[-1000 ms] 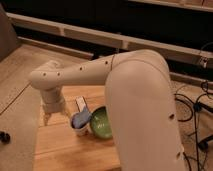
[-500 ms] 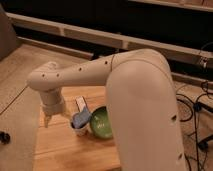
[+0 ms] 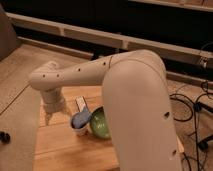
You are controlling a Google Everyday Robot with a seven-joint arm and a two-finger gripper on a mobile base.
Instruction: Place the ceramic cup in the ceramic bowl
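one cup, mouth up (bowl adj.), gripper beside it

Gripper low, beneath bent arm

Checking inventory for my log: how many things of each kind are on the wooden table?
Cup: 1
Bowl: 1
Pale slender item: 1
Blue cloth: 1
Total: 4
The pincer is beside the cup, over the table.
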